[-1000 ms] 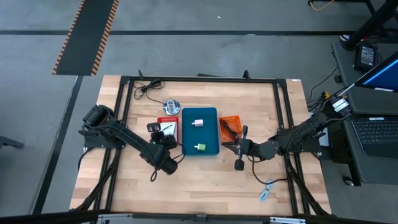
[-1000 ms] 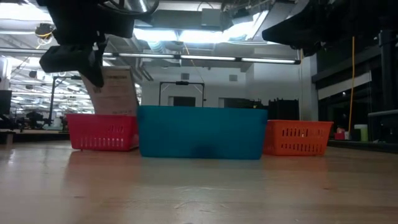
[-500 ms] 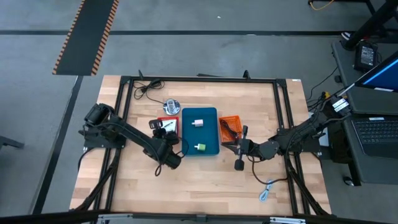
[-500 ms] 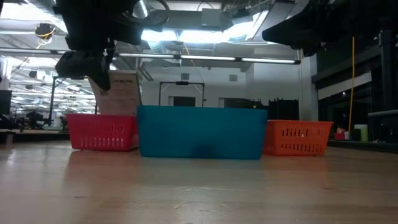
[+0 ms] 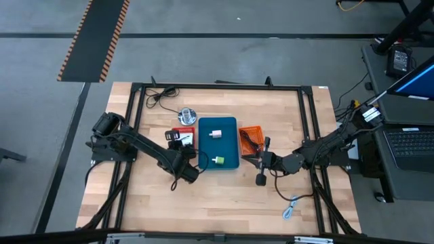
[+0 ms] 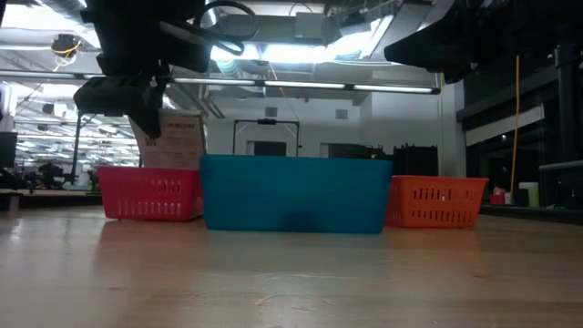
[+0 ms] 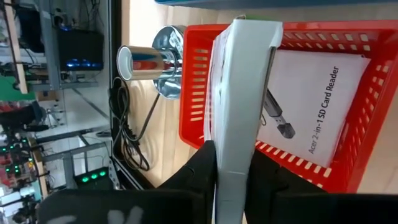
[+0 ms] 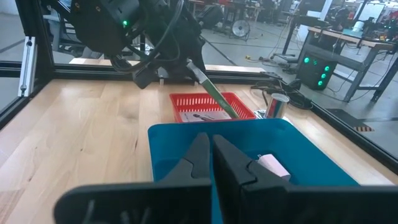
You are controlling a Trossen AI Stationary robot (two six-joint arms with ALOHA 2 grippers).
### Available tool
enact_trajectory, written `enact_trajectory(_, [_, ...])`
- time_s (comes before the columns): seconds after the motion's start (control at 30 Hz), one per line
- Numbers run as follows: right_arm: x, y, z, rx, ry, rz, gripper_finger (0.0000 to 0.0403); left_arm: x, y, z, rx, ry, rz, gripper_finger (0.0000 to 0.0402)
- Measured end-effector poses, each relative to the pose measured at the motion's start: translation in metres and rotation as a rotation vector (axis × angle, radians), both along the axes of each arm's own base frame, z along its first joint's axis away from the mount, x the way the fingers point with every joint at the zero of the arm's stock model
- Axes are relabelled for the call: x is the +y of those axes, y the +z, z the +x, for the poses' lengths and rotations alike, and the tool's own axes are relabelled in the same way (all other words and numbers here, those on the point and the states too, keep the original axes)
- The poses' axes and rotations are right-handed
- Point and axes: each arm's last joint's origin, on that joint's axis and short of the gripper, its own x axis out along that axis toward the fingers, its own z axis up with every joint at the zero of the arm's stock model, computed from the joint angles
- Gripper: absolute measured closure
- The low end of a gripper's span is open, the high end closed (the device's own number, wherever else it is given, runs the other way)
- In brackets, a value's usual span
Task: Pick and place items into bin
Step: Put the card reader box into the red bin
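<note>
The left hand [image 7: 233, 180] hangs above the red slotted plastic basket [image 5: 182, 137], its two dark fingers [image 7: 199, 168] pinched on the edge of a thin white card package [image 7: 239, 93], which it holds clear of the basket floor. In the left wrist view the package stands edge-on over the basket, and under it, flat on the basket floor, lies a second white card printed with a black card reader [image 7: 311, 106]. Seen level across the surface, the held package [image 6: 168, 137] tilts above the red basket [image 6: 150, 193].

Just right of the red basket stands the teal rectangular plastic bin [image 5: 218, 143]. Inside it, a pale block [image 5: 215, 133] lies toward the far end and a tiny green cube [image 5: 218, 160] toward the near end. Right of the bin is the orange slotted basket [image 5: 249, 140], with dark coiled cables [image 5: 252, 139] in it.

A shiny silver round object [image 5: 187, 115] stands on the wooden surface [image 5: 224, 200] just beyond the red basket, and a black cable [image 5: 159, 95] loops at the far left corner.

The right hand [image 5: 260, 179] waits near the orange basket's near end, fingers shut together on nothing. A small blue-white coiled cable [image 5: 291, 209] lies on the surface near the right front.
</note>
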Motion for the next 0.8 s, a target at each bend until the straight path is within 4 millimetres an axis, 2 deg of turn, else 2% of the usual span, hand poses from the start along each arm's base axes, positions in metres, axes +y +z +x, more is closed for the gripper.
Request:
enact_trajectory(0.4, [0.0000, 0.0000, 0.0000, -0.001, 0.000, 0.002, 0.0403, -0.0024, -0.0021, 0.0012, -0.003, 0.029, -0.079, 0.0316])
enact_trajectory(0.8, [0.0002, 0.0000, 0.0001, 0.000, 0.008, 0.004, 0.0403, -0.0066, -0.0051, 0.0068, 0.001, -0.021, -0.170, 0.0273])
